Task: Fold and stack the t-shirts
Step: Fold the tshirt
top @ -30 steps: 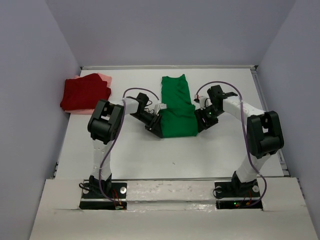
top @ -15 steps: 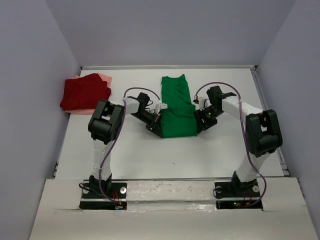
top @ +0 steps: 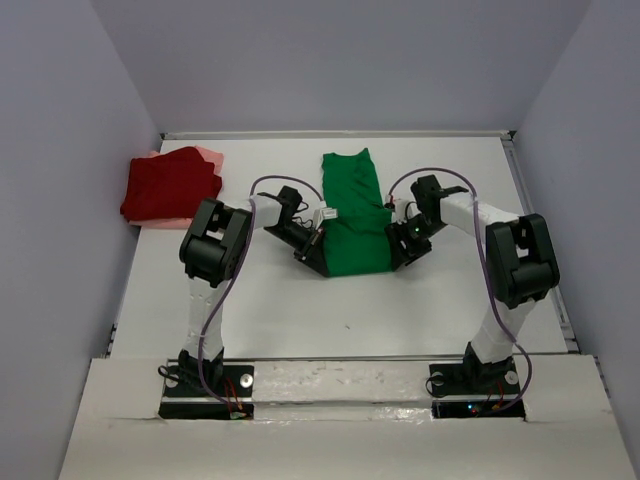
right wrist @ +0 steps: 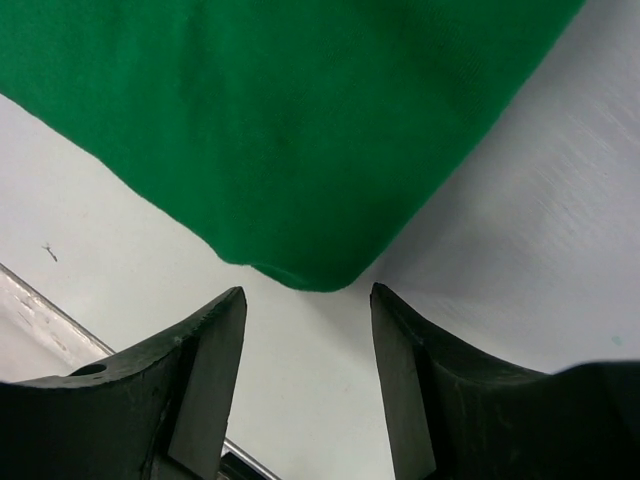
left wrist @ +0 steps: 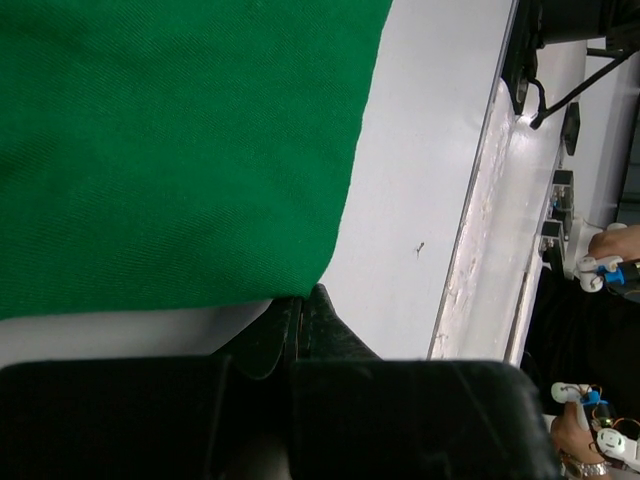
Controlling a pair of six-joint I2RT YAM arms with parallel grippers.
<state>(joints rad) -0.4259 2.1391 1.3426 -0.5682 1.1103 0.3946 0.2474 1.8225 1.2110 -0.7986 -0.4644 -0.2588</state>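
Note:
The bright green t-shirt [top: 355, 215] lies folded into a long strip in the middle of the table. The dark red t-shirt [top: 170, 185] lies folded on the pale pink t-shirt [top: 210, 157] at the far left. My left gripper [top: 318, 262] is at the green shirt's near left corner; in the left wrist view its jaws [left wrist: 300, 296] are shut, with the corner of the green cloth [left wrist: 180, 140] pinched at their tips. My right gripper [top: 402, 255] is at the near right corner. It is open [right wrist: 307, 290], and the corner of the green cloth [right wrist: 300, 130] lies just ahead of its fingertips.
The white table [top: 300, 310] has a raised rim at its near edge [left wrist: 480, 260] and grey walls on three sides. Both arms' cables loop above the table beside the green shirt.
My right gripper has come down a little at the green shirt's near right corner. The left gripper has barely moved, and the shirts lie as before.

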